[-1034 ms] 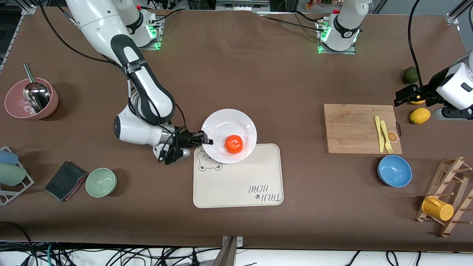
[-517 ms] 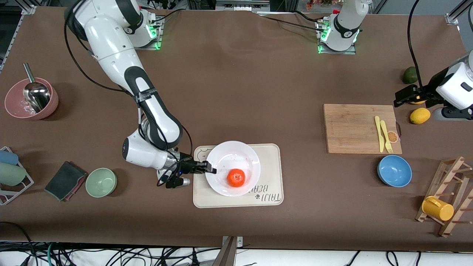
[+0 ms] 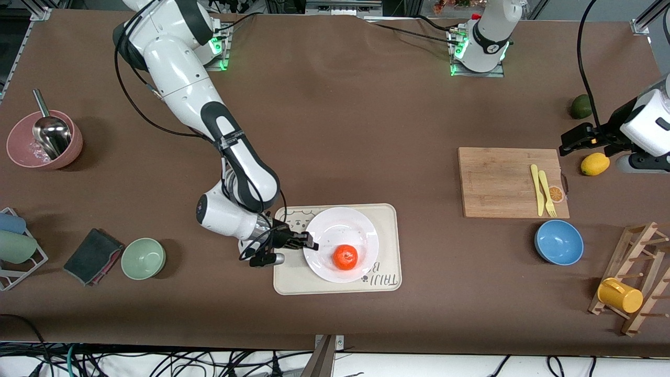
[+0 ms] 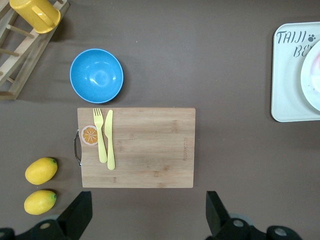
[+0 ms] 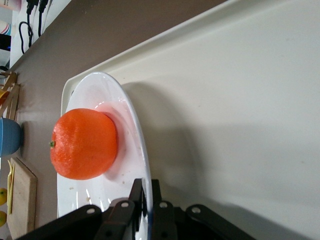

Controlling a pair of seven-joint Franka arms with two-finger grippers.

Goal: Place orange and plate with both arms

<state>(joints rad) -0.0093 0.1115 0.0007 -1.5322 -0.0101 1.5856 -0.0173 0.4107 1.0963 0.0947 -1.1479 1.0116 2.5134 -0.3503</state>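
Observation:
The white plate [image 3: 335, 230] lies over the cream bear tray [image 3: 314, 280], and the orange [image 3: 345, 257] sits in it on the side nearer the front camera. My right gripper [image 3: 312, 244] is shut on the plate's rim at the edge toward the right arm's end. The right wrist view shows its fingers [image 5: 136, 192] pinching the thin rim of the plate [image 5: 100, 90], the orange [image 5: 82, 145] just past them and the tray [image 5: 240, 100] shadowed beneath. Whether the plate rests on the tray I cannot tell. My left gripper [image 3: 573, 139] waits open [image 4: 148, 210] above bare table beside the cutting board.
A wooden cutting board [image 3: 510, 181] carries a yellow fork and knife [image 3: 542, 189]. A blue bowl [image 3: 558, 242], a lemon [image 3: 594, 164], an avocado [image 3: 580, 106] and a mug rack [image 3: 628, 293] stand at the left arm's end. A green bowl [image 3: 143, 258], dark cloth [image 3: 93, 255] and pink bowl [image 3: 44, 139] stand at the right arm's end.
My right arm has carried the plate with the orange toward the front camera, from the tray's farther edge to over its middle. The left gripper has barely shifted.

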